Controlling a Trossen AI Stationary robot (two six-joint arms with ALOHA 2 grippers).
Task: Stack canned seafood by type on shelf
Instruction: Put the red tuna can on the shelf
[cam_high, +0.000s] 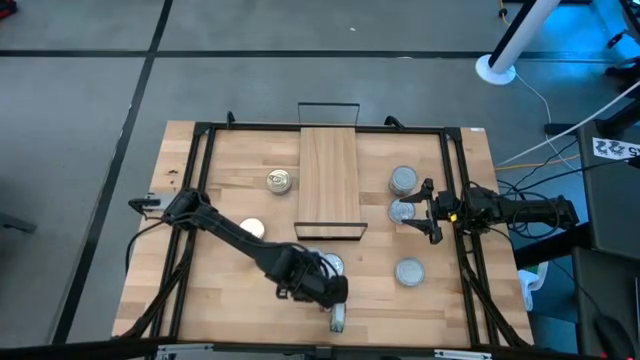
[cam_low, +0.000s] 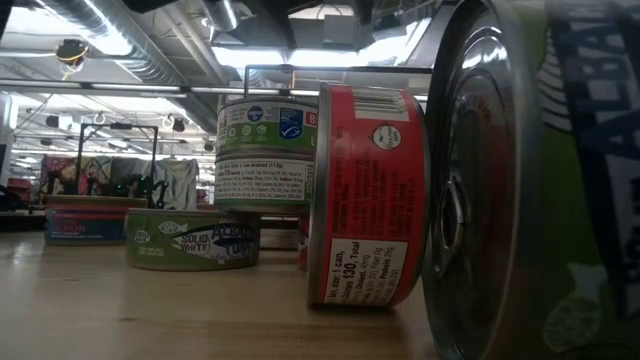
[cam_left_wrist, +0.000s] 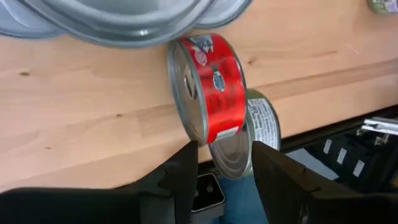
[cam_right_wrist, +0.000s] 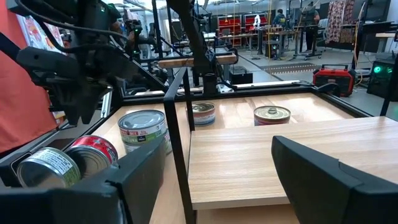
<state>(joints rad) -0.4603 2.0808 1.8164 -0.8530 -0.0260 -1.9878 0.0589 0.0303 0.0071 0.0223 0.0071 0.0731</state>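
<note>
Left wrist view: red-labelled tin (cam_left_wrist: 211, 87) on edge, second tin (cam_left_wrist: 249, 140) behind it.
Left gripper (cam_left_wrist: 224, 168): jaws apart, holding nothing.
Right gripper (cam_high: 428, 212): jaws wide, empty.

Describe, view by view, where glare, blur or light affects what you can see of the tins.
Low view: the nearest tin fills the right side, blurred, while the red tin on edge reads sharp; ceiling lights glare behind. Left wrist view: a blurred silver tin crowds the top. High view: tin tops shine pale under even light.
</note>
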